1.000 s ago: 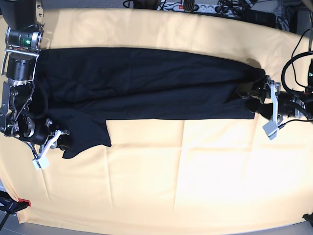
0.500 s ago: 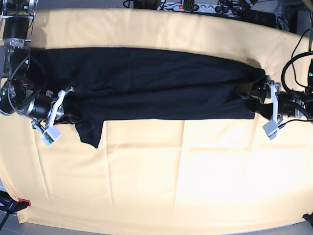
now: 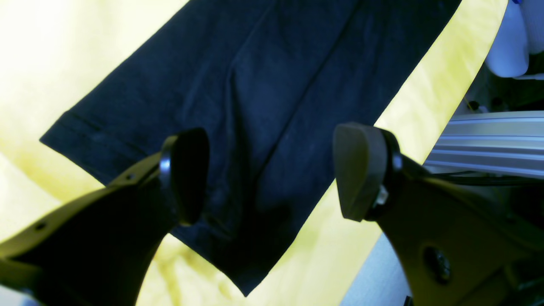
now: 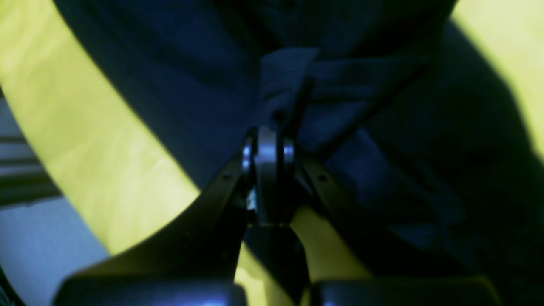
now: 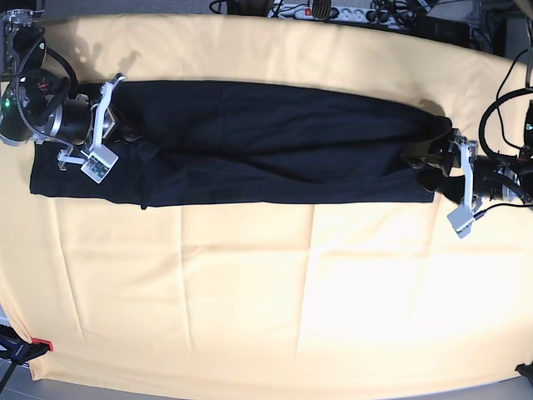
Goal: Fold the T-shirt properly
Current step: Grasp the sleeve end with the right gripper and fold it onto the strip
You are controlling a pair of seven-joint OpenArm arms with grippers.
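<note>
The black T-shirt [image 5: 266, 150] lies across the yellow cloth as a long band, folded lengthwise. At the base view's left end, my right gripper [image 5: 127, 132] sits over the shirt. The right wrist view shows its jaws [image 4: 272, 127] shut on a pinched ridge of the T-shirt's fabric [image 4: 382, 127]. At the other end of the shirt, my left gripper [image 5: 416, 160] stands open. In the left wrist view its fingers [image 3: 187, 174] are spread wide well above the T-shirt's hemmed end [image 3: 272, 76], with nothing between them.
The yellow cloth [image 5: 266, 292] covers the whole table. Cables and a power strip [image 5: 333, 12] run along the back edge. A red clamp [image 5: 42, 344] holds the cloth at the front left corner. An aluminium rail [image 3: 488, 140] shows beyond the table edge.
My right gripper has carried the hanging flap of the shirt from the front left up and back onto the shirt body, so the band's front edge now runs straight. The left arm has stayed put.
</note>
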